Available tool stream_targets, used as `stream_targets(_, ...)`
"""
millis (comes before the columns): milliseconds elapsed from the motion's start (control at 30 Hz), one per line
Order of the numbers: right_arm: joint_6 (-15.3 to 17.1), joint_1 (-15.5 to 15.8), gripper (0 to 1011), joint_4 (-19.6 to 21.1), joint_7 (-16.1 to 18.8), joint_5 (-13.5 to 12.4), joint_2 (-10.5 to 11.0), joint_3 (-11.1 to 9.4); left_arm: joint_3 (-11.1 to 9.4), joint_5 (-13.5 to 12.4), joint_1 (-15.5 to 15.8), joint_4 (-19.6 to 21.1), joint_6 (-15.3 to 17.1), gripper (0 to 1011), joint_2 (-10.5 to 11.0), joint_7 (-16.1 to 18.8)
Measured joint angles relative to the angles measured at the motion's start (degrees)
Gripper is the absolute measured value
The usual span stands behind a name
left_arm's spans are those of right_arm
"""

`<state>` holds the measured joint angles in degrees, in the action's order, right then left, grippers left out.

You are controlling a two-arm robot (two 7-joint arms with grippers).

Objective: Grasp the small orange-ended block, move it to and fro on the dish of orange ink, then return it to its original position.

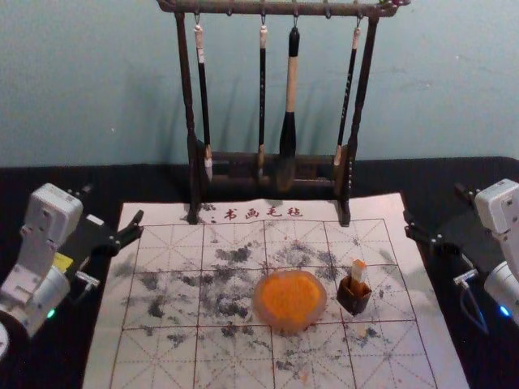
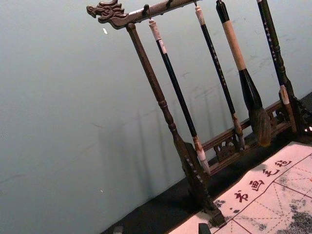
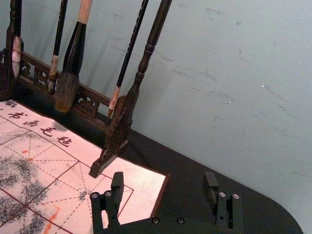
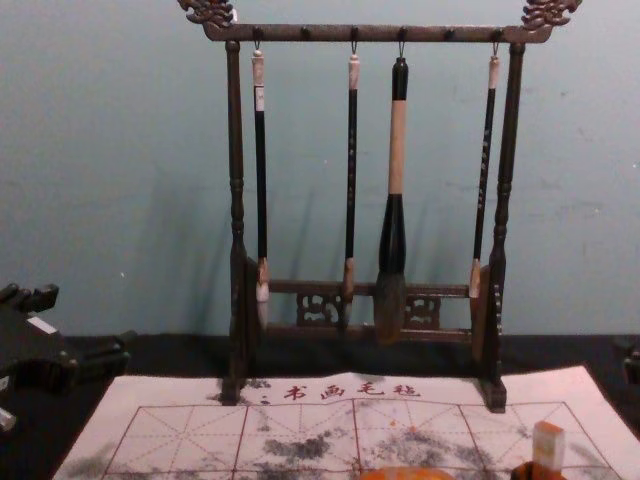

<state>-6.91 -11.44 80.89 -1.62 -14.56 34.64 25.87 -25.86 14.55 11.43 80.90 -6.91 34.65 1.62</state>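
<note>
Right claw (image 1: 435, 204) and left claw (image 1: 113, 203) both hang with jaws spread wide, beside the mat (image 1: 166, 369); the orange-ended block (image 1: 358, 271) stands in a small dark holder (image 1: 352, 301), just right of the ink dish (image 1: 260, 305)

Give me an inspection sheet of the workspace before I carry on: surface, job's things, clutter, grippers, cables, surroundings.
Surface: black table; white gridded mat on it, with dark ink smudges.
Job's things: dish of orange ink on the mat; orange-ended block standing in a dark holder right of the dish.
Clutter: brush stand at the mat's far edge, four brushes hanging.
Grippers: left gripper open and empty, by the mat's left edge; right gripper open and empty, by its right edge.
Cables: one curving beside the right arm, off the mat.
Surroundings: scuffed wall behind the table.
</note>
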Motion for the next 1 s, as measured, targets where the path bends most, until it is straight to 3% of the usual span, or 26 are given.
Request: stream_targets(1000, 0.0, 0.0, 1002, 0.0, 0.0, 0.0, 0.0, 0.0, 0.0, 0.0, 0.0, 0.0, 0.0, 1001, 0.0, 0.0)
